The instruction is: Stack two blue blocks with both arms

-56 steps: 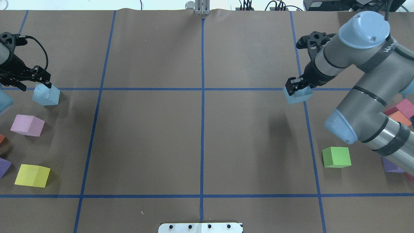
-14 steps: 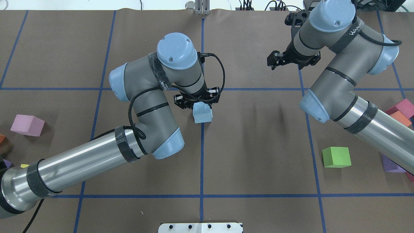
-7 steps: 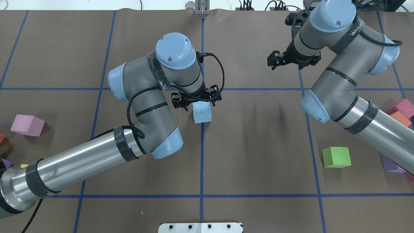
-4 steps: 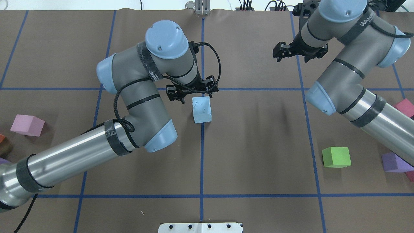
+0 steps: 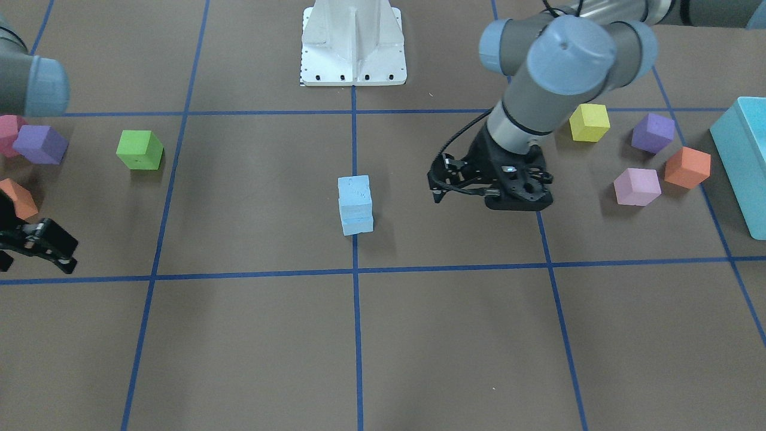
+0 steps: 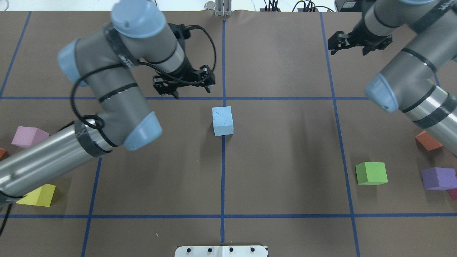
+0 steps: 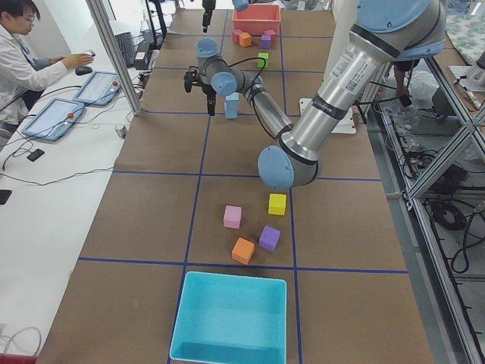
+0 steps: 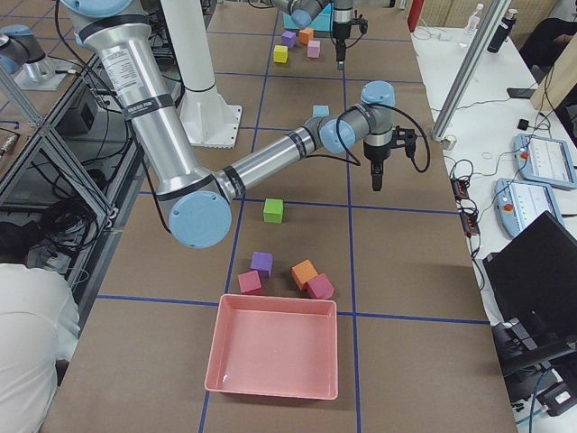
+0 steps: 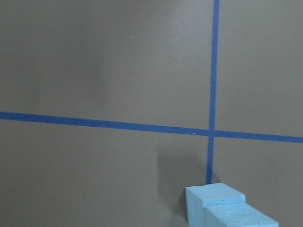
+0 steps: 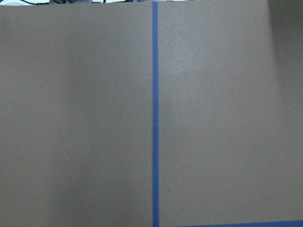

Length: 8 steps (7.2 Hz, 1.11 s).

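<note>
Two pale blue blocks stand stacked, one on the other, on the centre line of the table: the stack (image 6: pixel 222 120) shows a top block (image 5: pixel 353 190) and a bottom block (image 5: pixel 357 221). It also shows in the left wrist view (image 9: pixel 227 210). My left gripper (image 6: pixel 185 88) is open and empty, up and to the far left of the stack, apart from it; it also shows in the front-facing view (image 5: pixel 489 193). My right gripper (image 6: pixel 351 45) is open and empty at the far right of the table, far from the stack.
A green cube (image 6: pixel 371 173), a purple cube (image 6: pixel 437 178) and an orange cube (image 6: pixel 427 140) lie on the right. A pink cube (image 6: pixel 29 137) and a yellow cube (image 6: pixel 37 195) lie on the left. A turquoise box (image 5: pixel 742 155) and a pink tray (image 8: pixel 275 356) stand at the table ends.
My left gripper let go of the top blue block and drew back up and to the left. The right arm pulled farther to the right. The stack stayed put.
</note>
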Each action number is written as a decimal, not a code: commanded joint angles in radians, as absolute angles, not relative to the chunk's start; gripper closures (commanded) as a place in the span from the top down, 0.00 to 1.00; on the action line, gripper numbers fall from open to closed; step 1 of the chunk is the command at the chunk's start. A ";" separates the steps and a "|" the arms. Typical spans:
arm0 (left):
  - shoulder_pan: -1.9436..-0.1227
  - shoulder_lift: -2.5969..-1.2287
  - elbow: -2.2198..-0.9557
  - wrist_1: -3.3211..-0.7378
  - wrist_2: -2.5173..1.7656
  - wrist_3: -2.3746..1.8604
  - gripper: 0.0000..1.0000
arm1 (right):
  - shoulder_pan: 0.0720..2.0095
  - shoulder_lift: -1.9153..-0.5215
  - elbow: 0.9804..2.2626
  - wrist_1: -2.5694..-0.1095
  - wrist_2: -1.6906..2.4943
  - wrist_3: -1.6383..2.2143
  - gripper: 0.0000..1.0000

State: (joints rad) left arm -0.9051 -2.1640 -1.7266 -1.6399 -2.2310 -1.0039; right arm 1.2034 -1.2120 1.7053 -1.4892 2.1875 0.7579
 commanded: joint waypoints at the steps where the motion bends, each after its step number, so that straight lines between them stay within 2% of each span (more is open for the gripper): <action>1: -1.076 -1.974 -1.775 -1.635 -2.316 -0.681 0.98 | 1.319 -1.397 1.820 -1.491 2.266 0.651 1.00; 3: -1.243 -1.785 -1.767 -1.635 -2.418 -0.362 0.98 | 1.373 -1.591 1.944 -1.490 2.269 0.559 1.00; 5: -1.327 -1.641 -1.763 -1.635 -2.424 -0.173 0.98 | 1.399 -1.739 2.005 -1.485 2.270 0.459 1.00; 7: -1.400 -1.544 -1.703 -1.637 -2.419 -0.018 0.99 | 1.402 -1.821 2.025 -1.477 2.269 0.414 1.00; 8: -1.432 -1.537 -1.660 -1.635 -2.418 0.012 0.99 | 1.402 -1.836 2.025 -1.477 2.269 0.414 1.00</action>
